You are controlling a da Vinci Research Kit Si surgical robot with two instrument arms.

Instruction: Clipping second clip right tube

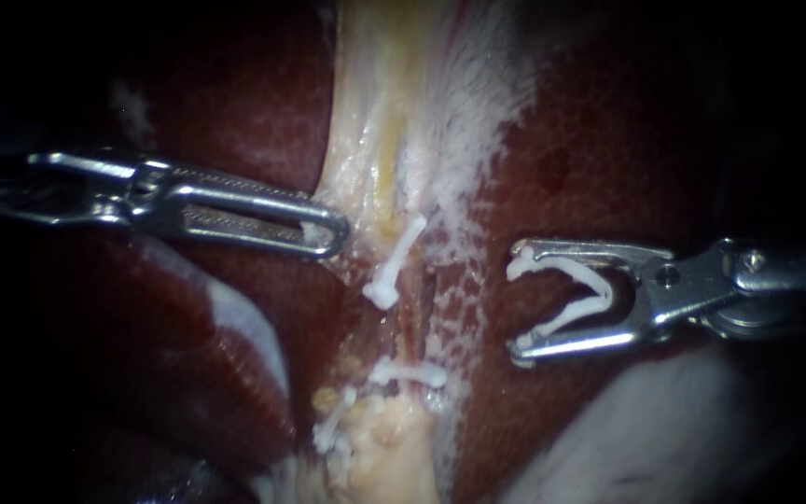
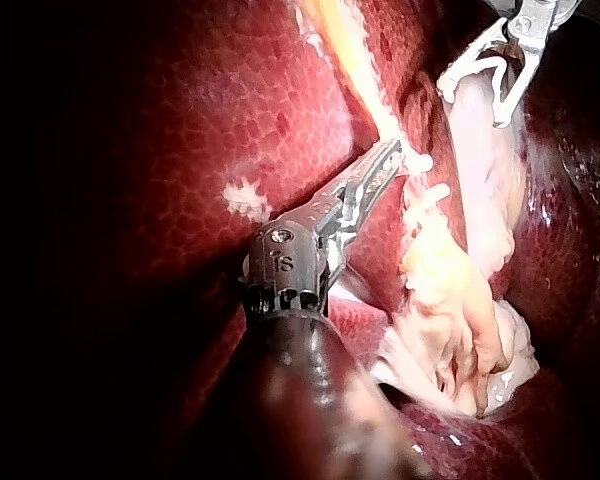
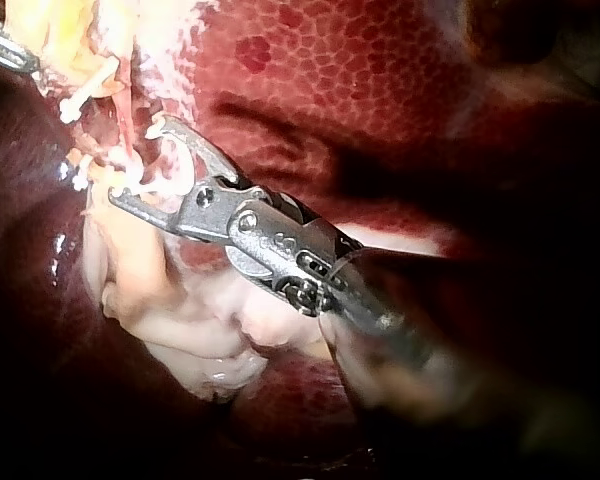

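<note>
My right instrument comes in from the right with its jaws wide apart and a white open clip seated between them, touching both. Its tips stand just right of the pale strip of tissue, clear of the thin reddish tube. White clips sit on the tubes: a slanted one, a level one lower, and a third. My left instrument has slotted jaws lying together on the strip's left edge. The right wrist view shows the clip-bearing jaws beside the strip.
Dark red liver surrounds the strip on both sides. A pale yellowish stump lies below the clips. Pale gallbladder tissue bulges under my right instrument's shaft. In the left wrist view my right instrument hangs beyond the left one's jaws.
</note>
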